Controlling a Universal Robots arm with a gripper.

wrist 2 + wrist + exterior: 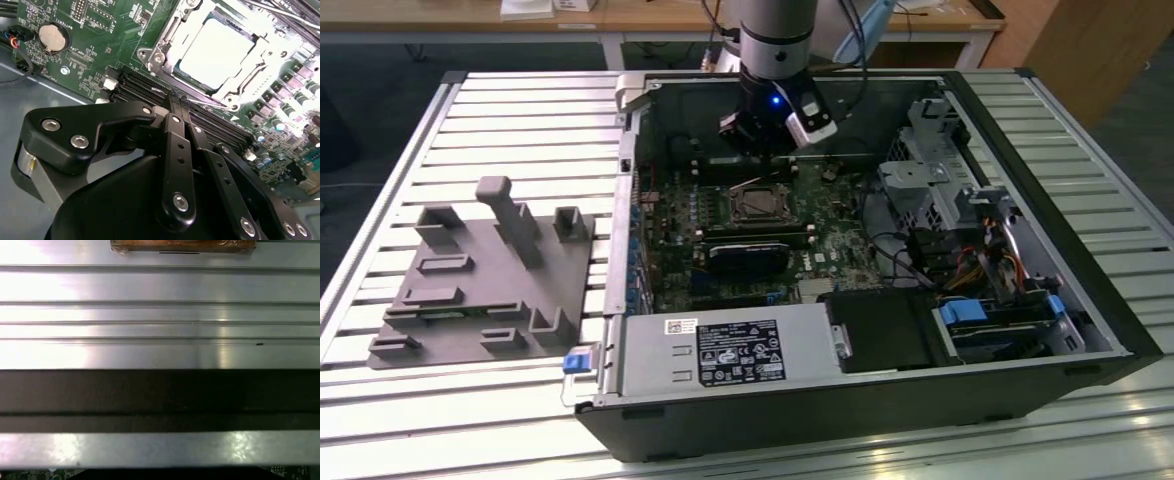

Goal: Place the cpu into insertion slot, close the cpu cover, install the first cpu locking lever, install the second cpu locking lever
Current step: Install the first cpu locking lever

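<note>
The ribbed silver metal bench [427, 130] carries the open black computer case [1067, 300], and the grey robot arm [774, 30] reaches down into it. Below the claw lies the green motherboard [95, 30].

In the second wrist view, the black claw [178, 102] hangs with its fingers brought together, almost touching, and nothing is between them. Its tips stand over the long black memory slots [145, 90], at the near edge of the insertion slot [176, 80].

Just beyond the claw tips, the small flat square cpu with a pale metal top [215, 52] sits inside the socket. The thin silver-grey cpu cover frame [170, 42] seems to lie down around it, so the first two steps look done. I cannot tell if the thin wire levers beside the socket are hooked.

The risks, as I judge them:
- The claw tips are very near the memory slots; a descent a little off could strike their plastic walls or the small parts on the board.
- A lever is thin and springy, so it can slip off closed tips and snap back.
- If the cover is not fully flat, pressing a lever could load the cpu unevenly.
</note>
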